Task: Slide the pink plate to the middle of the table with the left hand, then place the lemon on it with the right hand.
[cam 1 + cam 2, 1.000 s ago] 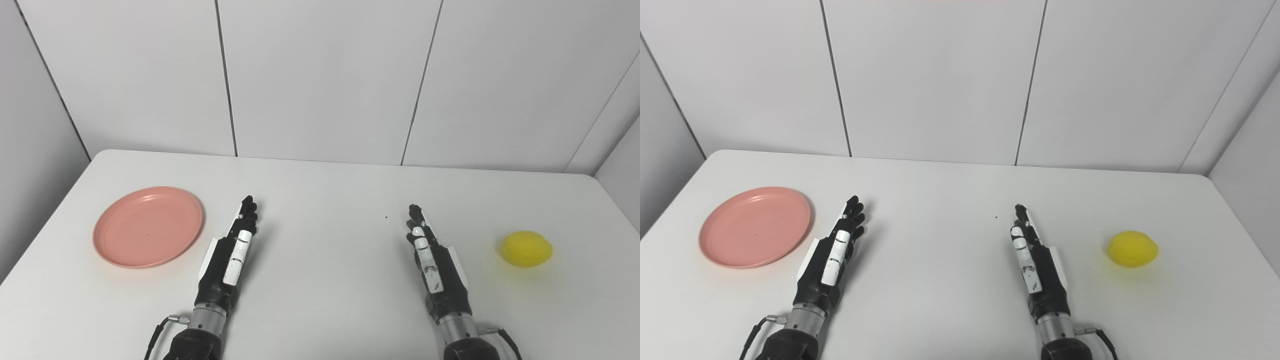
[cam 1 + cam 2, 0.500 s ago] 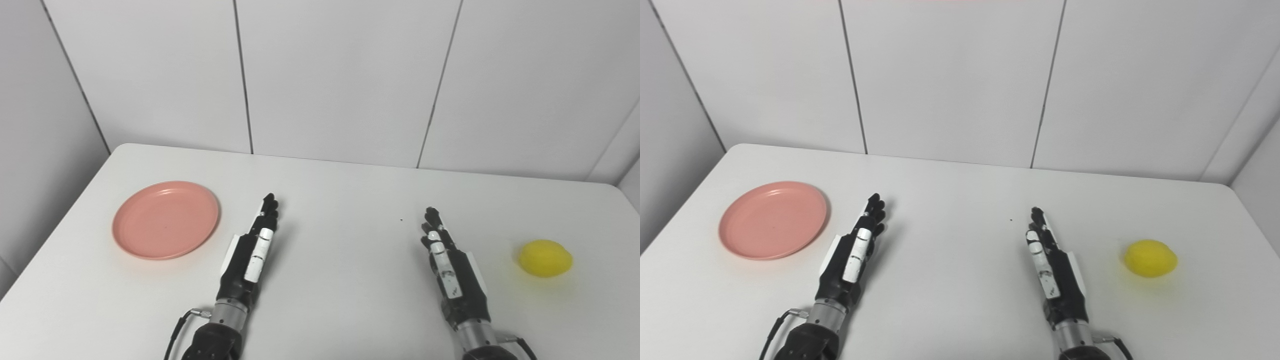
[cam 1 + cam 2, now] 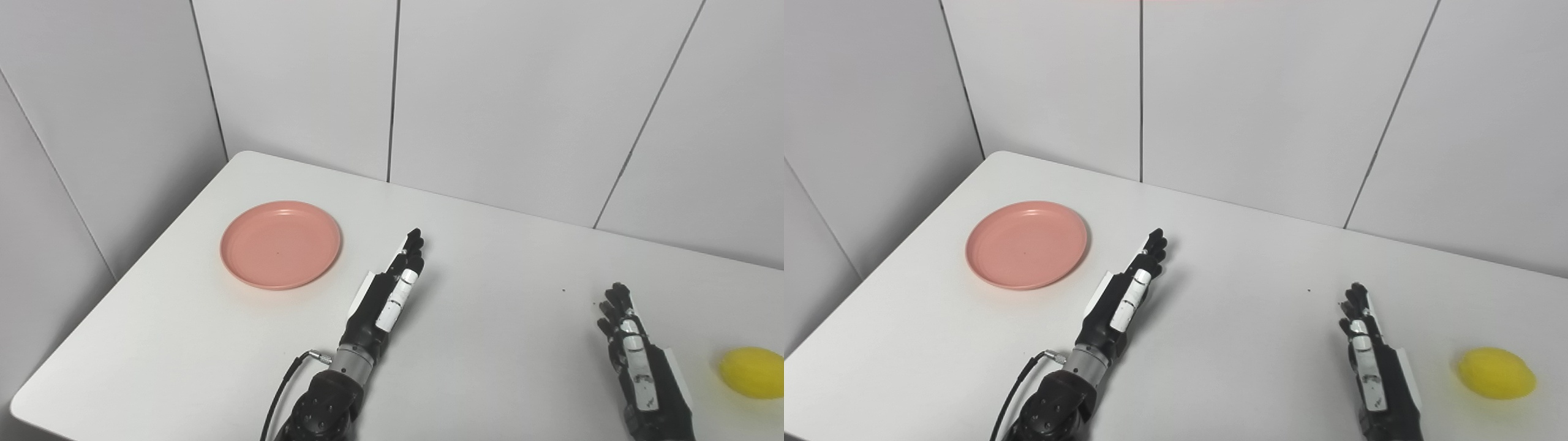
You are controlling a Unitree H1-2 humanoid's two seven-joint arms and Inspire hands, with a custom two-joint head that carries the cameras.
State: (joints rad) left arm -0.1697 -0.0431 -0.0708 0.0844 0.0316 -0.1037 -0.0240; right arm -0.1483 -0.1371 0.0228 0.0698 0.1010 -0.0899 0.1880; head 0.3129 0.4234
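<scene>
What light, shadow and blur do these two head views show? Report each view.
Left eye view: soft, even light; pink plate sharp, a faint shadow beside the left hand, lemon soft-edged near the frame's right edge. Right eye view: same flat light, no glare on the table; right hand cut by the bottom edge.

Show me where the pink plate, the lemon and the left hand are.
pink plate (image 3: 280,244), left eye view, on its flat centre.
lemon (image 3: 1496,373), right eye view, on the middle of its yellow skin.
left hand (image 3: 386,295), left eye view, on the back of the hand.
</scene>
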